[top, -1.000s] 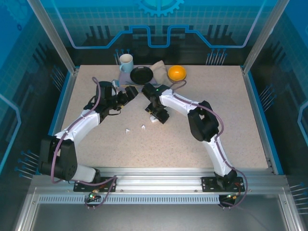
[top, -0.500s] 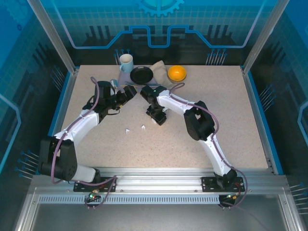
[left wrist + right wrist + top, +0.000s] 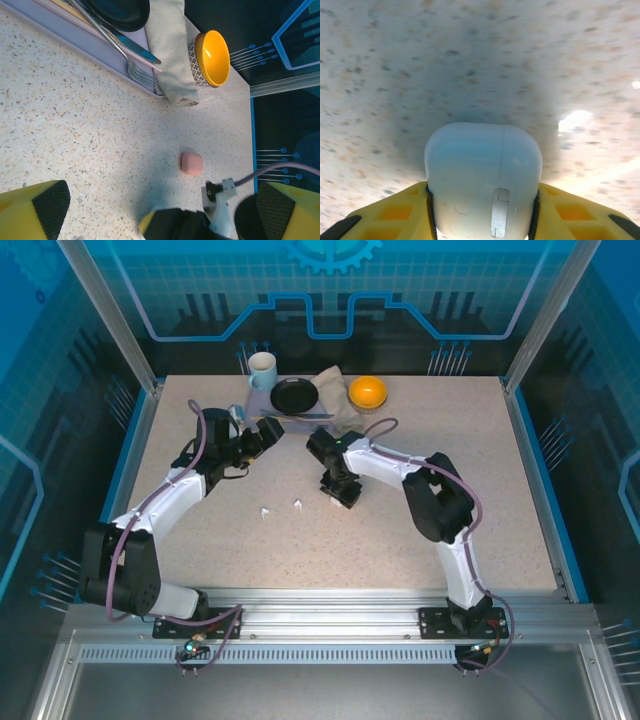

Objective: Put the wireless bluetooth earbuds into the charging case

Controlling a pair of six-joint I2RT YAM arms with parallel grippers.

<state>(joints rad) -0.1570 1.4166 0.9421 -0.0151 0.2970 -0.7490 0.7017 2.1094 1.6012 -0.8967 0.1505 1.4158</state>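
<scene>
**Right end effector (image 3: pixel 343 496) pinching white case (image 3: pixel 482 175); earbuds loose**

The right end effector is gripping the white case between its yellow fingers (image 3: pixel 395 212), which touch it on both sides, near the middle of the speckled surface (image 3: pixel 450 460). I cannot tell whether the case is resting on the surface.

The left end effector (image 3: pixel 268 430) is hanging with its jaws spread wide and holding nothing, close to the lilac tray (image 3: pixel 60 30).

One white earbud (image 3: pixel 298 504) and a second white earbud (image 3: pixel 266 511) are lying near each other on the surface, just left of the right end effector and outside any case.

The pink case (image 3: pixel 192 164) is sitting on the surface, apart from the tray, the napkin (image 3: pixel 172 55) and the yellow bowl (image 3: pixel 212 57).
</scene>
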